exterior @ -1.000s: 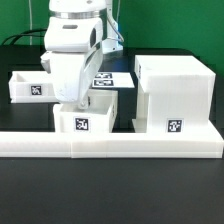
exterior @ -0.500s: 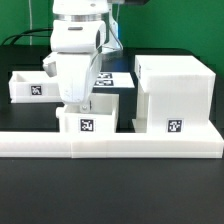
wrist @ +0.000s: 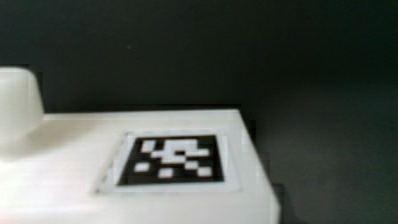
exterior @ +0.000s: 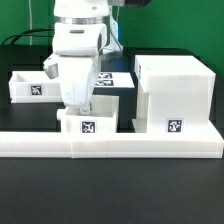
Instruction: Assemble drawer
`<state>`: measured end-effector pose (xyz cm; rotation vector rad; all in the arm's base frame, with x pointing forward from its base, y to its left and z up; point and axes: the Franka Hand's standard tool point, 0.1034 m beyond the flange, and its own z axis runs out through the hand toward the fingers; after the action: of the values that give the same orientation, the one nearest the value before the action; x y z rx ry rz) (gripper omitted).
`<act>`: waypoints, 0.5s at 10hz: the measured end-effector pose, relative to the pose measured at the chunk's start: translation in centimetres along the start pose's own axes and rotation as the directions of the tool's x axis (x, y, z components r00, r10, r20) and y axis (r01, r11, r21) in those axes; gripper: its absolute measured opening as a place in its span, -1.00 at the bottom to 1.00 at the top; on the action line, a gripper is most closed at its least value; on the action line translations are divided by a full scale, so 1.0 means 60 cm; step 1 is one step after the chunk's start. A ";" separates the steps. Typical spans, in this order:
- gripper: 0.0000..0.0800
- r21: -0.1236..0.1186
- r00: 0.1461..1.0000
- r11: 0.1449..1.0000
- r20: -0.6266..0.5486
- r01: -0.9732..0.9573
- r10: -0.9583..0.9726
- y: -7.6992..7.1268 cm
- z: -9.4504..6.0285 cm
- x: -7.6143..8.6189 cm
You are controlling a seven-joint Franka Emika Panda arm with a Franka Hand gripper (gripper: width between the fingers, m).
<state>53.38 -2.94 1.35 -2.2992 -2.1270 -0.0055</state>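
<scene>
- The gripper (exterior: 80, 107) is held low over the near tray (exterior: 106, 124), toward that tray's side at the exterior view's left.
- The fingers are hidden by the wrist body and the tray's wall, so it cannot be told whether they are released or clenched.
- No more is shown in the wrist view. Only a white face with a tag (wrist: 175, 160) and a rounded white lump (wrist: 15, 100), perhaps a knob, are seen close up, with no fingers in the picture.
- The step in hand is judged to be the carrying of the grasped near tray toward the housing, ahead of its being fitted into the housing (exterior: 175, 95).
- The near tray is found just behind the rail (exterior: 140, 146), at the exterior view's left of the housing, with a narrow gap between the two.
- The far tray (exterior: 20, 92) is set further back and to the exterior view's left, well apart from the housing.
- For the next move, the held tray is to be carried on toward the housing. The tray must then be lowered behind the rail and brought level to the housing's opening.
- That opening is not seen from here; only closed white faces are shown.
- The rail just in front and the housing's near wall are to be watched.
- The marker board (exterior: 110, 80) lies behind the arm, partly covered.
</scene>
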 end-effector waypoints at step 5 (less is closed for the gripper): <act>-0.89 0.007 0.998 0.998 0.024 0.061 -0.061 0.015 0.000 0.019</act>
<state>54.36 -1.88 1.33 -2.2423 -2.2045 0.0291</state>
